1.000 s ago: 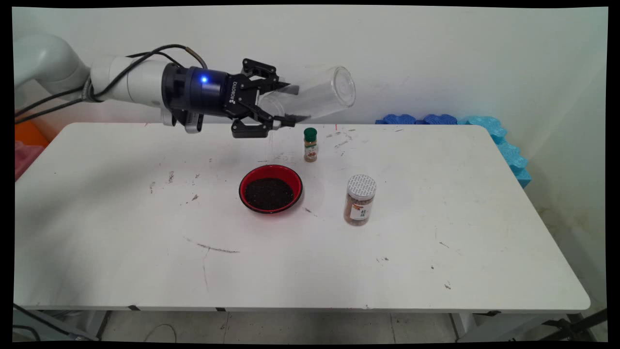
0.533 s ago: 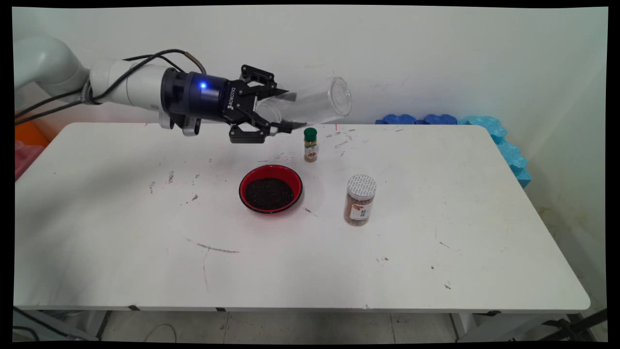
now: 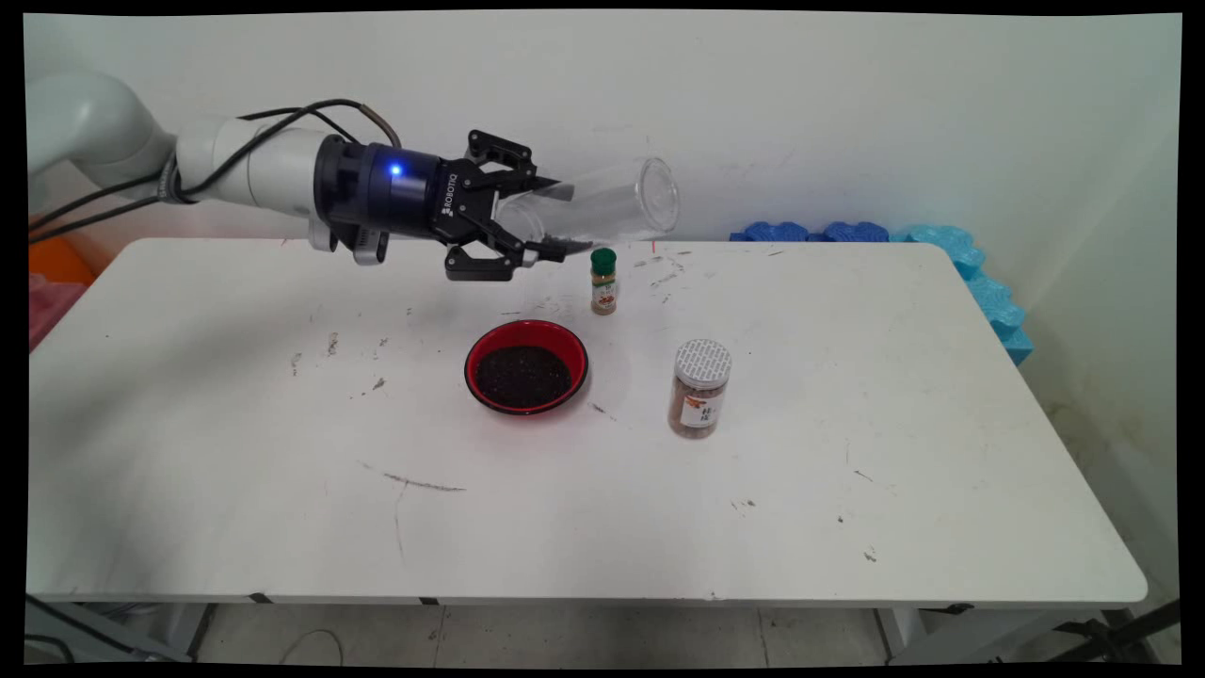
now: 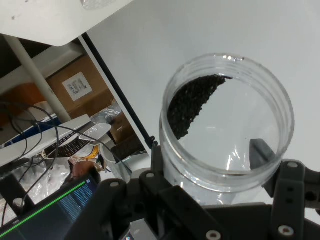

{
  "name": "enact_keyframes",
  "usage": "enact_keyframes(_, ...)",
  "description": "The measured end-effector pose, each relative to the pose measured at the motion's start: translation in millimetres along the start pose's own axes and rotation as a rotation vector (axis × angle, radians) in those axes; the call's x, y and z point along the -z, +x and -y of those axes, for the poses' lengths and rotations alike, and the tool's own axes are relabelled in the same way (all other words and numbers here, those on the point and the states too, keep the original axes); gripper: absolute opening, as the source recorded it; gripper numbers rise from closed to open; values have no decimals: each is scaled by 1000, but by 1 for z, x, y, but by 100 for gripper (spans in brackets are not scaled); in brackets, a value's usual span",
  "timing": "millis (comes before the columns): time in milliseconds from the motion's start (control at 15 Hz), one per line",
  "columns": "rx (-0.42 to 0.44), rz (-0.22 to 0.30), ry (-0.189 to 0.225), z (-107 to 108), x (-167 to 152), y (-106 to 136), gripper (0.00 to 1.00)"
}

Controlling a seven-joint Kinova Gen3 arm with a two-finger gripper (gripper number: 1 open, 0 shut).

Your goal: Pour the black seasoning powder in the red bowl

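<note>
Jar [image 3: 602, 202] sank slightly, clamped sideways in the tool [image 3: 551, 218].

Robotics lab: white arm [image 3: 235, 165] over scuffed table [image 3: 565, 508], cardboard boxes [image 4: 75, 87], monitor [image 4: 60, 207], loose cables [image 4: 30, 130].

Reference landmark: the red bowl [image 3: 526, 366], standing near the middle of the surface [image 3: 235, 490].

Obstacles: a small green-capped spice bottle [image 3: 602, 281] stands upright behind the bowl and slightly to its right, near it but apart. A larger white-lidded jar [image 3: 699, 388] stands upright to the bowl's right, apart from it. A gap lies open between these two containers.

Overhead: the gripper [image 3: 563, 218], jaws clamped on a clear jar [image 3: 602, 201] held nearly horizontal, occupies the air behind the bowl, just above and left of the spice bottle's cap.

Free room: the surface left of the bowl, in front of it, and far right beyond the white-lidded jar carries only scuff marks.
</note>
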Motion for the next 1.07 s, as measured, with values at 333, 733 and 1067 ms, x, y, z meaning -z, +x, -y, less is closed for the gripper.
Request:
enact_keyframes(333,-3,-5,2,0,-1,1,0)
enact_keyframes(733,-36,-18,12,0,-2,3,0)
enact_keyframes(1067,-122,-31,27,-3,-3,2,0)
